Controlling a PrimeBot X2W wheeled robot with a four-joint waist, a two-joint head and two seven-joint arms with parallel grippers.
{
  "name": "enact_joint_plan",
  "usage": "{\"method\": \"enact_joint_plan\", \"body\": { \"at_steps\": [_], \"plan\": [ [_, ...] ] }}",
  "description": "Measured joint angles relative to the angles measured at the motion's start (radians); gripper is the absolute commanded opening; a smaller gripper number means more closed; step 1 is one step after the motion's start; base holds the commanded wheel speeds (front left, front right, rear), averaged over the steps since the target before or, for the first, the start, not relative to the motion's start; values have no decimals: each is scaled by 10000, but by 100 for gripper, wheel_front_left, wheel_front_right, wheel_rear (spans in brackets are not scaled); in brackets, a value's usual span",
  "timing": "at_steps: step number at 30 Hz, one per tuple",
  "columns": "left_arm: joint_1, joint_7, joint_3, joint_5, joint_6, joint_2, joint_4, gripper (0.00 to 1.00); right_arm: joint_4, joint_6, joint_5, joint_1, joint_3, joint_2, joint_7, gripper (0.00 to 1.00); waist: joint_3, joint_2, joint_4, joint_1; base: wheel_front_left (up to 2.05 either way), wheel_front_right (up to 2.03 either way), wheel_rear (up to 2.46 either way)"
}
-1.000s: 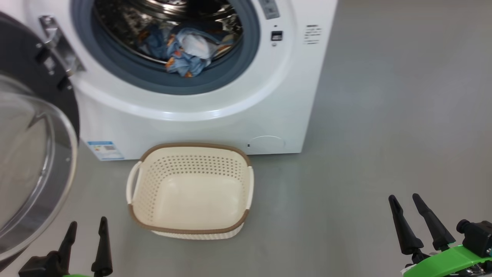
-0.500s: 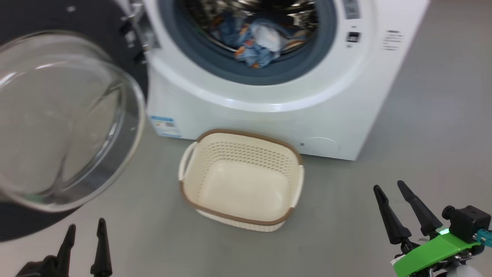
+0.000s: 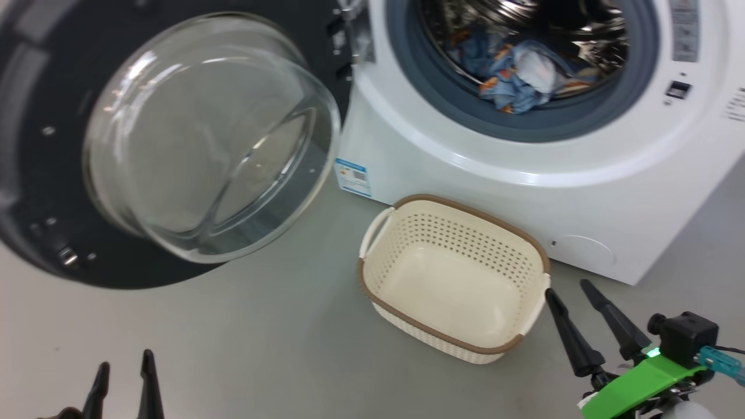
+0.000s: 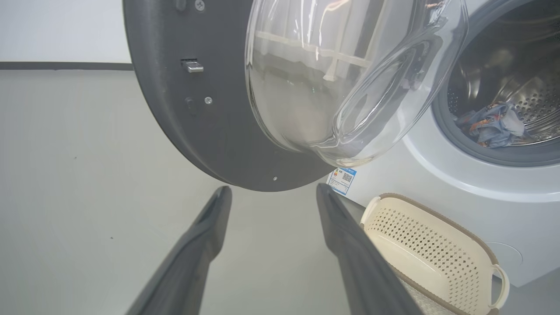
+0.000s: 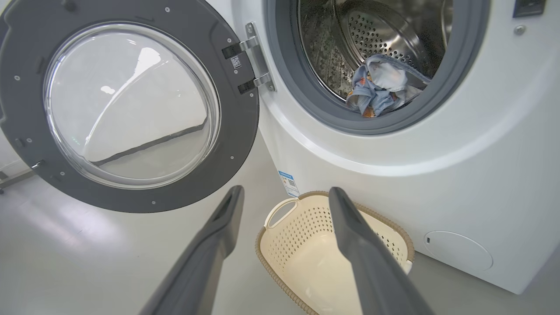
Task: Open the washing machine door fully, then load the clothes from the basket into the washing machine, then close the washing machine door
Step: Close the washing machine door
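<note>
The white washing machine [image 3: 495,174] stands with its round black-rimmed door [image 3: 192,139] swung wide to the left on its metal hinge [image 5: 256,59]. Blue and cream clothes [image 3: 518,73] lie in the steel drum, at the front by the grey gasket. The cream basket [image 3: 454,279] sits on the floor before the machine with nothing in it. My left gripper [image 3: 123,372] hovers open at the lower left, below the door. My right gripper [image 3: 573,288] is open at the lower right, just right of the basket. In the wrist views I see the door [image 4: 245,100] and the basket [image 5: 315,253].
Grey floor [image 3: 262,337] stretches in front of the machine. The open door overhangs the floor at the left. A blue label sticker [image 3: 352,176] marks the machine's lower left corner. A pale wall with a dark baseboard [image 4: 61,65] runs behind the door.
The head camera has swung left, so the machine and basket sit further right in the picture and the whole door shows. Both grippers stay open and low.
</note>
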Motion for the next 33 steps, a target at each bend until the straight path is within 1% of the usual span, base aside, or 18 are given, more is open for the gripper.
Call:
{"method": "enact_joint_plan", "body": {
  "at_steps": [4,7,10,15,17,18,19,20,24,26,28,33],
  "plan": [
    [192,0,77,-184,107,0,-199,100,105,0,36,-274,387,-15,0,100,-34,0,426,0,0,0,0],
    [267,0,111,-249,178,0,-322,100,192,0,113,-533,579,-50,0,100,-55,0,585,0,0,0,0],
    [368,0,117,-280,263,0,-433,100,244,0,178,-593,696,-90,0,100,-78,0,616,0,0,0,0],
    [453,0,119,-295,276,0,-529,100,280,0,196,-593,769,-104,0,100,-121,0,601,0,0,0,0],
    [453,0,155,-495,268,-2,-583,100,282,0,199,-593,765,-102,0,100,-136,0,588,0,0,0,0],
    [453,0,215,-602,267,-4,-654,72,280,0,199,-588,757,-94,0,100,-144,0,581,0,0,0,0],
    [451,0,316,-625,263,-12,-786,32,278,0,199,-573,738,-86,0,100,-154,0,574,0,0,0,0],
    [440,0,447,-627,244,-17,-963,0,278,0,199,-561,713,-71,0,100,-164,0,565,0,0,0,0],
    [142,0,1191,-550,12,-23,-1787,0,209,0,197,-383,458,96,0,100,-193,0,518,0,0,0,0],
    [-254,-2,1394,-552,-44,146,-2138,0,167,0,196,-144,278,167,0,100,-199,1,487,0,0,0,0],
    [-801,-2,1536,-721,-92,593,-2397,0,128,0,178,77,82,255,0,100,-203,0,450,0,0,0,0],
    [-2105,-6,1990,-2631,-92,2299,-2660,0,-54,0,117,178,-50,430,0,100,-148,0,148,0,0,0,0]
  ]
}}
